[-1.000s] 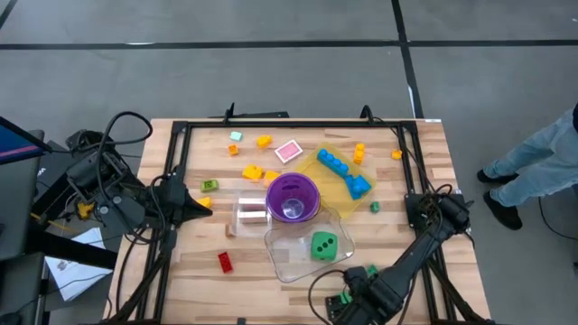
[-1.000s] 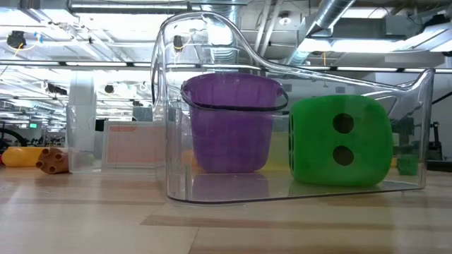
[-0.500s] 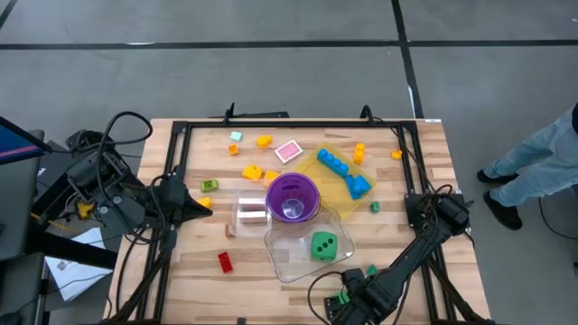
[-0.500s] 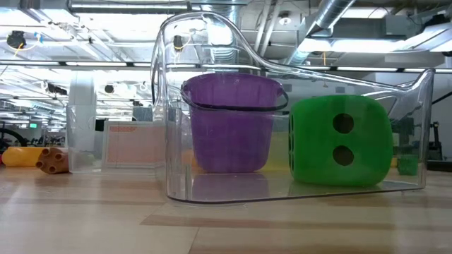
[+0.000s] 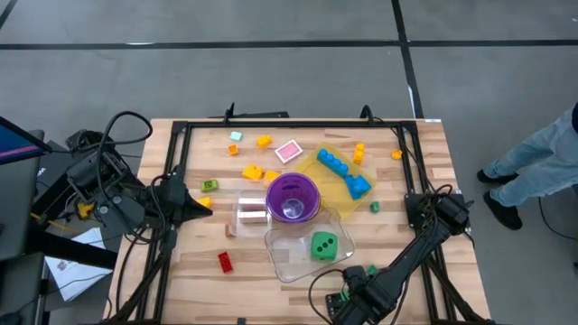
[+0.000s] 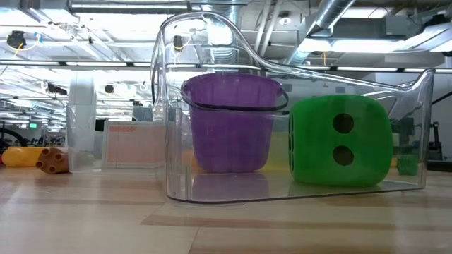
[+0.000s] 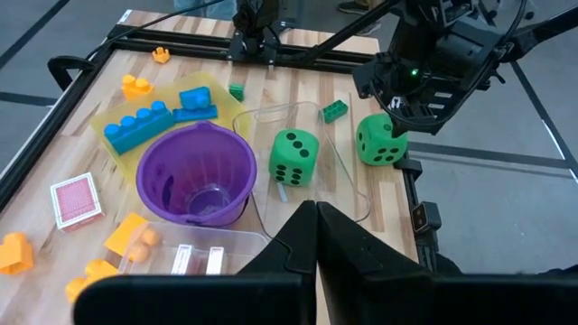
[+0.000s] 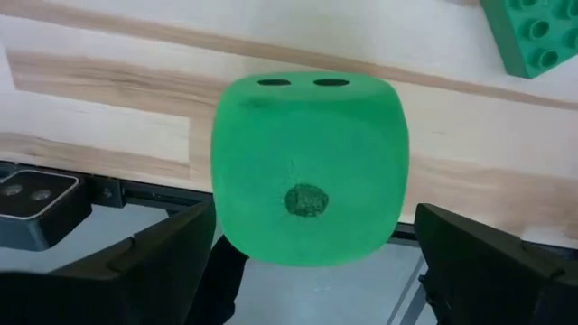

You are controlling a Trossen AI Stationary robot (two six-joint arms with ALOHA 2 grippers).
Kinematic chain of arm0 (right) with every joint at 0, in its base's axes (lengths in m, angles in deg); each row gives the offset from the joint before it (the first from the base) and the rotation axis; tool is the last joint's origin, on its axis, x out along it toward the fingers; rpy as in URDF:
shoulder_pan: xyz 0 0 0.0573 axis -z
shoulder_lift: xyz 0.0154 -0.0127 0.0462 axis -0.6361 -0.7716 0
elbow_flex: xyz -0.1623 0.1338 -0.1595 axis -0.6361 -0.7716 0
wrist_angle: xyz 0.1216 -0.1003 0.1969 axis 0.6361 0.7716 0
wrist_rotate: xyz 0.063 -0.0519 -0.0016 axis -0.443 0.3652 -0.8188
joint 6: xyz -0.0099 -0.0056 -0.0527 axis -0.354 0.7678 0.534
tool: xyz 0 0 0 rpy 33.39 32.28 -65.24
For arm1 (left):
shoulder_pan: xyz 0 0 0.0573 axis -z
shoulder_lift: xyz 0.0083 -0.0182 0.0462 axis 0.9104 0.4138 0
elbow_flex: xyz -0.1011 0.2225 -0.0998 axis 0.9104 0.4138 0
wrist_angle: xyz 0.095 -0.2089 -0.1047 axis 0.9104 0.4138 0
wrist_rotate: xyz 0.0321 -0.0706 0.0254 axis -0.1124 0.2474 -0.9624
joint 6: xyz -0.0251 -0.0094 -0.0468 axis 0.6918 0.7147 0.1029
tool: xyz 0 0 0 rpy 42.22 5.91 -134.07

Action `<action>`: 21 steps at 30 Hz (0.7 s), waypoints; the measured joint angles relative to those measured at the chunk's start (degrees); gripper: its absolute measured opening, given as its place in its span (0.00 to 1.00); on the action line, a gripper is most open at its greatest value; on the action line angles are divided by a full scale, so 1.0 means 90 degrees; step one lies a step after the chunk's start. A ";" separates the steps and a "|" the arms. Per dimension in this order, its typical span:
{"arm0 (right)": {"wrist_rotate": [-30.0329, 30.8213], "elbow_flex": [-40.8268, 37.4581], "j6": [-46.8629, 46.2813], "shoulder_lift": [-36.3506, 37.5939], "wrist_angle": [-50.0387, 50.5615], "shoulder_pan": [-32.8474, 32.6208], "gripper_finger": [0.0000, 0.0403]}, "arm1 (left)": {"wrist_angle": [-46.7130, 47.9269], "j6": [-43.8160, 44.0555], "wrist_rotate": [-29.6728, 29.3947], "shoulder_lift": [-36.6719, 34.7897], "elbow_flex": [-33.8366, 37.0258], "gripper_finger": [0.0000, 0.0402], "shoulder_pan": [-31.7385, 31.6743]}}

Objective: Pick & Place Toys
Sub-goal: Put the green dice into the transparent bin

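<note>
A green black-dotted die (image 8: pixel 307 171) rests on the table at its near right edge, partly over the frame rail. My right gripper (image 8: pixel 312 242) points down over it, open, one finger on each side of the die (image 7: pixel 380 142); I see no touch. A second green die (image 5: pixel 323 245) sits in a clear tub (image 6: pixel 169 141) beside the purple cup (image 5: pixel 292 197). Small toys lie scattered: a red brick (image 5: pixel 225 262), blue bricks (image 5: pixel 334 162), yellow pieces (image 5: pixel 253 171), a green brick (image 8: pixel 533 32). My left gripper (image 5: pixel 206 202) waits shut at the table's left.
A yellow translucent tray (image 5: pixel 336 176) lies at the far right and a small clear tub (image 5: pixel 252 210) left of the cup. The black frame rail (image 8: pixel 36 203) runs along the near edge. A person's legs (image 5: pixel 537 171) stand beyond the table's right side.
My right gripper has sunk a little toward the green die at the near edge, still open. The toys and the left arm have kept still.
</note>
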 joint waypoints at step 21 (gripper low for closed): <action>-0.0162 -0.0527 -0.0024 0.0001 -0.0624 -0.0007 0.92 | -0.0029 0.0000 0.0005 0.0000 0.0000 0.00 -0.0029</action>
